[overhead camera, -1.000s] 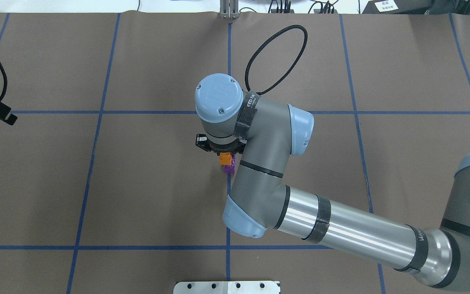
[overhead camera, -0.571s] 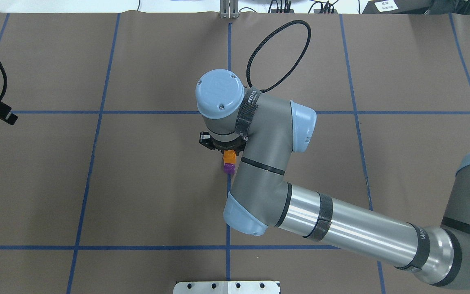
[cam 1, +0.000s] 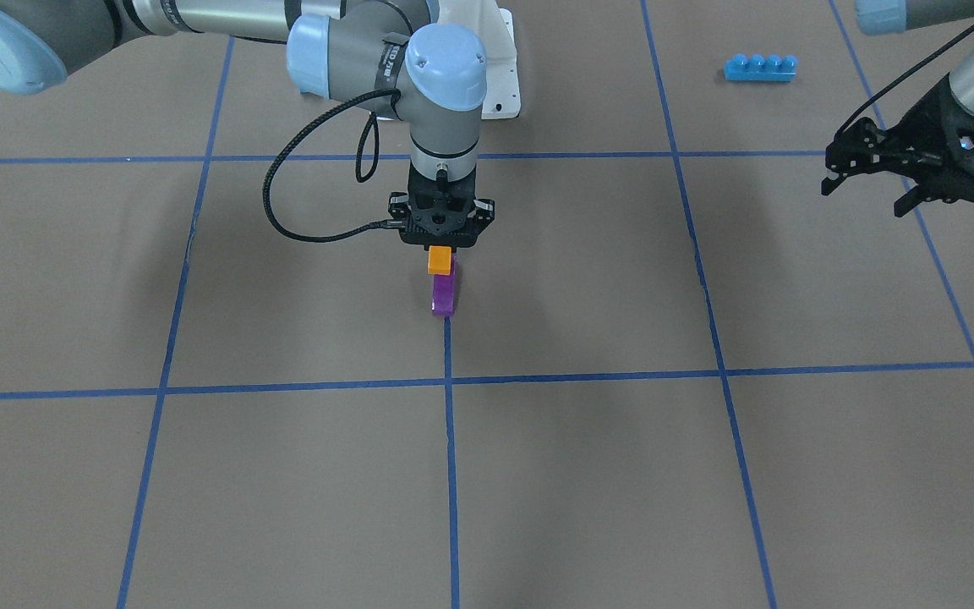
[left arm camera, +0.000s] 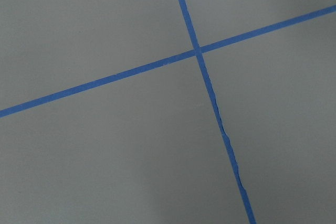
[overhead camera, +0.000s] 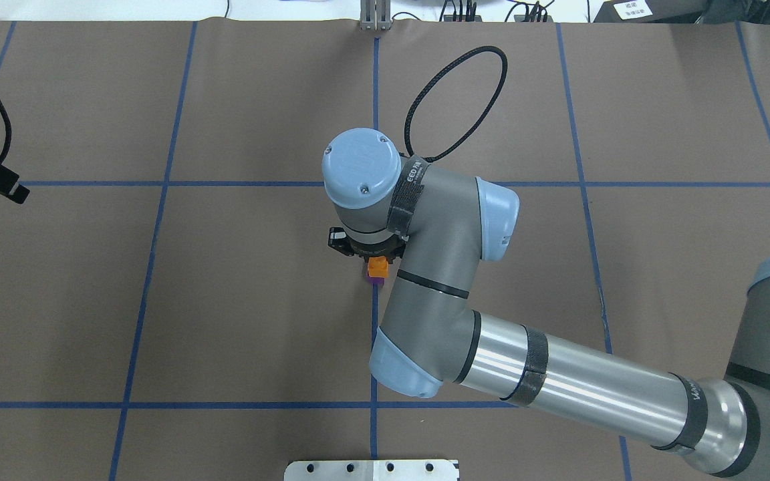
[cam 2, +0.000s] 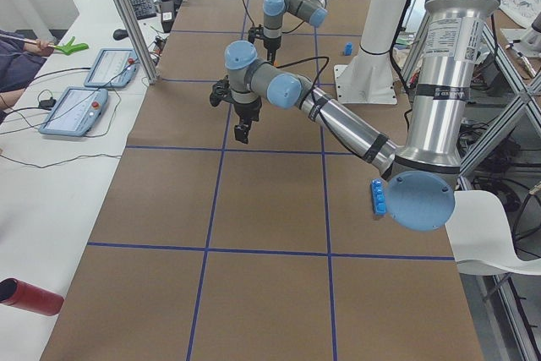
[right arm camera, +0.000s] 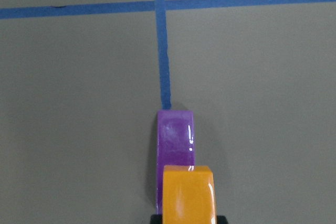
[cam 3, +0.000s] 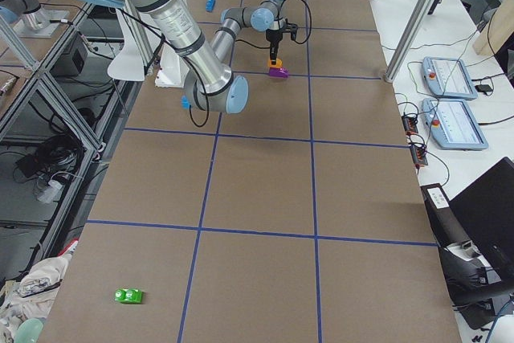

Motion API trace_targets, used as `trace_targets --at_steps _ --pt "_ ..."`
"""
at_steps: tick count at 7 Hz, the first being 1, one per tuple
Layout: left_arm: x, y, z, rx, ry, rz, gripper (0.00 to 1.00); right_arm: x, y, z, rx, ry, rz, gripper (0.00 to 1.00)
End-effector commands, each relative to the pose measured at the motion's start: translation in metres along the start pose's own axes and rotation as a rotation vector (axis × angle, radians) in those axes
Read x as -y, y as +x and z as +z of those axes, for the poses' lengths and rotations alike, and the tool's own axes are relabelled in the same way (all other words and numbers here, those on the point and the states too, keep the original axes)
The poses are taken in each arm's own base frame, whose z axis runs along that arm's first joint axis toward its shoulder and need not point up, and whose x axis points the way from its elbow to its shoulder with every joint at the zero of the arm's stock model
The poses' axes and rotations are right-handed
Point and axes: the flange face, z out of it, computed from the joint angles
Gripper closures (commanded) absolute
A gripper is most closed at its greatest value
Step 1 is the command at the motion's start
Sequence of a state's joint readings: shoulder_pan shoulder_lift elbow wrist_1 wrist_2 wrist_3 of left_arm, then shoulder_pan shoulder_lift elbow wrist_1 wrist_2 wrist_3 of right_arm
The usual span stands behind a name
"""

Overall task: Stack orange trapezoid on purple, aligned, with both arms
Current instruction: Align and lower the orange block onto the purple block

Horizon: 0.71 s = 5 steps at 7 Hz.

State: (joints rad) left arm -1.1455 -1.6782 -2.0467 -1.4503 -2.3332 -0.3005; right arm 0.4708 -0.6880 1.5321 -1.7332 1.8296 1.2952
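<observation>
orange trapezoid [right arm camera: 188, 192] gripped in right hand [cam 1: 441, 250], directly over purple [cam 1: 443, 296].

purple [right arm camera: 176, 140]: glossy, flat on blue tape line [right arm camera: 164, 51] | orange trapezoid [right arm camera: 188, 192]: gripped upright over one end, possibly touching

White lettering on the right arm's [overhead camera: 559, 381] black strap [overhead camera: 406, 194] is too blurred to read.

Table [overhead camera: 238, 300] covered in brown paper, divided into squares by blue tape lines [overhead camera: 91, 184]; one line frayed and uneven in the left wrist view. Aluminium frame post [cam 2: 131, 19] stands at the table's far edge. White side bench [cam 3: 397, 14] beyond it carries two tablets [cam 3: 458, 124] and a laptop [cam 3: 482, 206]. Lighting even, shadows soft.
</observation>
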Motion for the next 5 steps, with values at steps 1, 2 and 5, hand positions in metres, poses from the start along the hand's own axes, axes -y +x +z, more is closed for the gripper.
trace_targets --at_steps 1,2,5 --pt "-0.0001 0.0002 0.0006 0.000 -0.002 0.000 0.00 -0.0001 -0.0001 0.0016 -0.001 0.005 -0.003 1.00" --pt "-0.0001 0.0002 0.0006 0.000 -0.002 0.000 0.00 0.0038 0.0001 -0.0016 0.002 0.010 0.000 1.00" --pt "-0.0001 0.0003 0.0006 -0.002 -0.002 0.000 0.00 0.0059 0.0009 -0.0018 0.002 0.012 0.001 1.00"
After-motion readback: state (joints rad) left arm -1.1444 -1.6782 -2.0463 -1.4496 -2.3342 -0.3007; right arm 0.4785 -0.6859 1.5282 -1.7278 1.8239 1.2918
